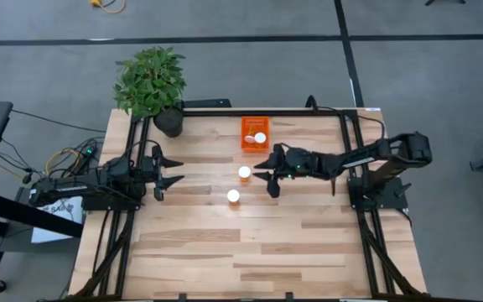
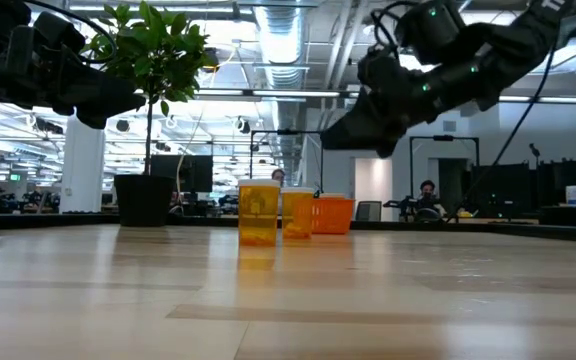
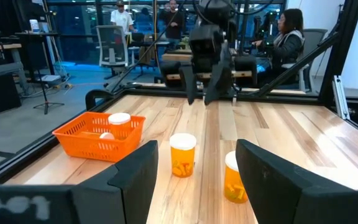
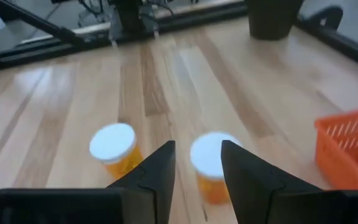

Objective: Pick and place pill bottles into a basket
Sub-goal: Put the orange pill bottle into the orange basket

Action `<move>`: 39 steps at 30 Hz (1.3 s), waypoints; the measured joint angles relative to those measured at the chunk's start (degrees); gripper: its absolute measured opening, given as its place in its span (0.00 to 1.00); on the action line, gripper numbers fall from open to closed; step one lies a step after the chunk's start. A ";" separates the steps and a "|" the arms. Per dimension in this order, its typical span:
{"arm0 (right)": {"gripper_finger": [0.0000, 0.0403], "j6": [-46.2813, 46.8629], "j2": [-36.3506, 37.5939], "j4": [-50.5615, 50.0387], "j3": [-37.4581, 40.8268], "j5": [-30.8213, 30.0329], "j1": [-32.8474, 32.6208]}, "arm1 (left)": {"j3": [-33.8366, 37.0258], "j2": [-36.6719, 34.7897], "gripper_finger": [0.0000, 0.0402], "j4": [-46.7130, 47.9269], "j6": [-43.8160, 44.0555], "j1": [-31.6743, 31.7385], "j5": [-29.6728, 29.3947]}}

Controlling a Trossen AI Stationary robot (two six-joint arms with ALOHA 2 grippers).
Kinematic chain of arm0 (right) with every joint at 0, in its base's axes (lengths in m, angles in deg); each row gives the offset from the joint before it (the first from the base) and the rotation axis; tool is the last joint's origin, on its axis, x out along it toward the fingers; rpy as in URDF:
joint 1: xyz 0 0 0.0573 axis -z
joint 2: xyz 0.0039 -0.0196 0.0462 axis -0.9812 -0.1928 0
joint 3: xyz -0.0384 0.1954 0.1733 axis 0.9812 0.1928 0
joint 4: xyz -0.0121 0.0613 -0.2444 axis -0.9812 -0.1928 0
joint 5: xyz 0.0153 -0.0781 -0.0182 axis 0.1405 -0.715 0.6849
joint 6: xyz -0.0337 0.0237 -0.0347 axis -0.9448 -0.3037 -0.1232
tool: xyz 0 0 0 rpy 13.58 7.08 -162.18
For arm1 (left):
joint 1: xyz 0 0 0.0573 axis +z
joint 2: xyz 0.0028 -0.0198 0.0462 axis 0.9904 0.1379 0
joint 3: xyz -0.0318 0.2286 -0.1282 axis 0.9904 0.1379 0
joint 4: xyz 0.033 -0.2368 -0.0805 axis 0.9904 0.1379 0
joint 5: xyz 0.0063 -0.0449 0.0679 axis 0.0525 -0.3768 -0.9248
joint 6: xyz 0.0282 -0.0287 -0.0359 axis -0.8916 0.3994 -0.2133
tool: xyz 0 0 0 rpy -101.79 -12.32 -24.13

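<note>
While two pill bottles (image 1: 244, 173) (image 1: 233, 196) stand at frame centre, the basket (image 1: 255, 132) above them holds two more. The right gripper (image 1: 268, 174) hovers spread just right of the upper bottle; the left gripper (image 1: 171, 171) waits, released, at centre-left.

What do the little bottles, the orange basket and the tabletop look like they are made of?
The pill bottles look like see-through amber plastic with matte white plastic caps; contents show through the wall. The basket seems moulded orange plastic, its walls an open lattice. The table looks like pale wooden planks with visible grain and a light sheen, though a laminate cannot be ruled out.
</note>
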 joint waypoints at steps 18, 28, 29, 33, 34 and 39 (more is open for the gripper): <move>0.30 -1.24 0.98 4.53 3.63 -1.48 0.09 | -0.01 0.00 0.52 0.00 0.00 0.02 0.02; 0.31 0.89 1.00 4.15 3.58 -1.66 1.48 | 0.00 0.00 0.52 0.00 0.00 0.00 0.02; 0.31 0.16 1.00 4.11 3.58 -1.64 1.34 | 0.00 0.00 0.52 0.02 0.00 0.02 0.02; 0.31 -2.77 0.00 6.04 3.49 -1.59 1.05 | -0.01 0.00 0.52 0.00 0.00 0.01 0.04; 0.31 -2.78 -0.52 6.45 3.48 -1.57 1.08 | -0.01 0.00 0.52 0.01 0.00 0.01 0.04; 0.40 -2.81 -5.17 12.80 3.46 -1.62 1.20 | 0.00 0.00 0.52 0.00 0.00 0.02 0.06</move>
